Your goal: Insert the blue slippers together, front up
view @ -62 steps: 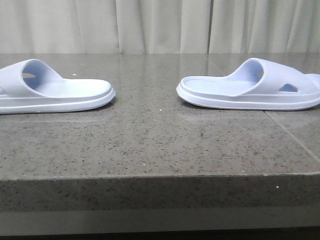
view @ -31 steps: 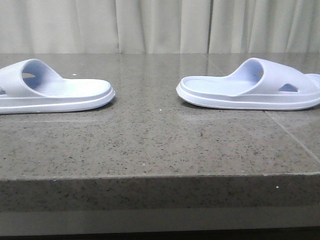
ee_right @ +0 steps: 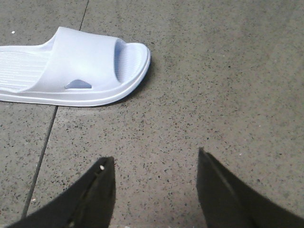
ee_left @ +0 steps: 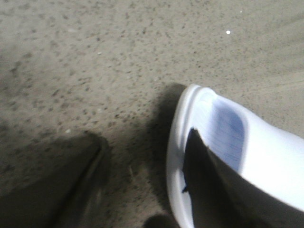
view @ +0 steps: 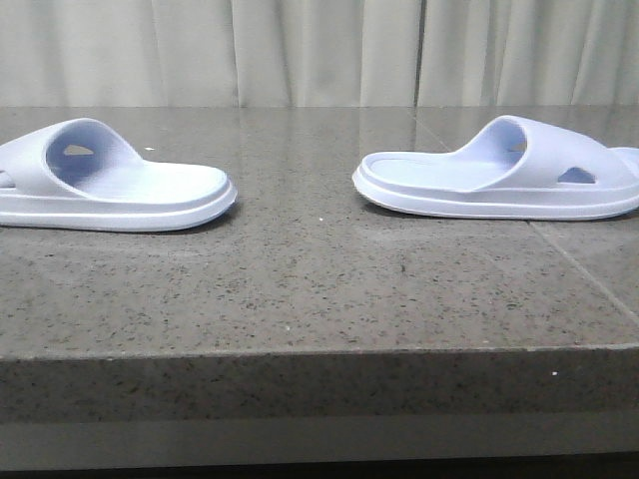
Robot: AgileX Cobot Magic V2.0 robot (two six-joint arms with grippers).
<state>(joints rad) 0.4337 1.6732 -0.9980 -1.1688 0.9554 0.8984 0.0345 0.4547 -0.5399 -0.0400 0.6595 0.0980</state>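
**Left slipper shifts on the counter; right gripper hangs spread and empty**

Front view: two blue slippers lie flat on the speckled grey stone counter, well apart. The left slipper sits left of the right slipper, their open heel ends pointing toward each other across bare stone. Compared with the earlier frames, the left slipper has turned and slid a little toward the right slipper; its band opening now faces the camera more, and a small side cut-out shows inside it. The right slipper has not moved. Pale pleated curtains hang behind the counter. No gripper shows in this view.

Left wrist view: the left gripper is spread wide. One dark finger lies over the end of the left slipper, seemingly touching its footbed; the other finger rests apart over bare stone. Nothing is pinched between them.

Right wrist view: the right gripper is also spread, its two dark fingers over bare counter, holding nothing. The right slipper lies near it but apart, crossing a seam in the stone.
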